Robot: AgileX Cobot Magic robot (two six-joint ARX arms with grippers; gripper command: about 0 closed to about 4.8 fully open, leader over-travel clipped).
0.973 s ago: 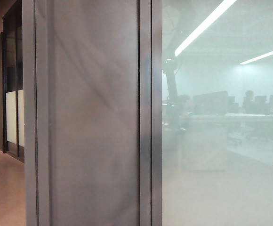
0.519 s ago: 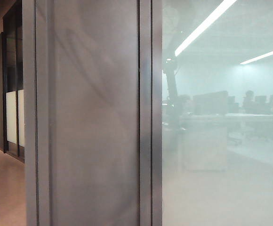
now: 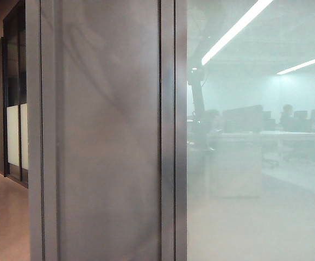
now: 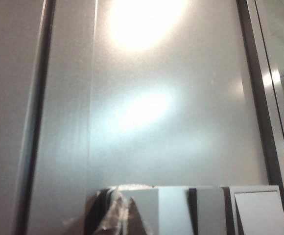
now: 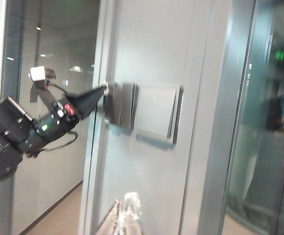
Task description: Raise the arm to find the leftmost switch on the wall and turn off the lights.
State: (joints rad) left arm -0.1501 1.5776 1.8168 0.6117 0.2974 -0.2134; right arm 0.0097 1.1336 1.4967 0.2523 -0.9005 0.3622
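In the right wrist view the left arm (image 5: pixel 29 129) is raised, and my left gripper (image 5: pixel 102 90) is shut to a single point. Its tip rests at the outer edge of the leftmost switch (image 5: pixel 113 103) on the wall's switch plate (image 5: pixel 154 112). The left wrist view looks along the wall, with the left gripper (image 4: pixel 116 215) over the end of the row of switches (image 4: pixel 174 210). My right gripper (image 5: pixel 126 218) hangs back from the wall, shut and holding nothing. In the exterior view the arm (image 3: pixel 198 103) shows only as a dim reflection in the glass, and no switch is visible.
A grey wall panel (image 3: pixel 108 136) stands between metal frame posts (image 3: pixel 168 130). Frosted glass (image 3: pixel 255 163) to its right reflects lit ceiling lights (image 3: pixel 239 24) and desks with monitors. A corridor (image 3: pixel 2 217) runs along the left.
Faint shadows on the grey panel have drifted slightly. The reflected arm in the glass looks almost unmoved.
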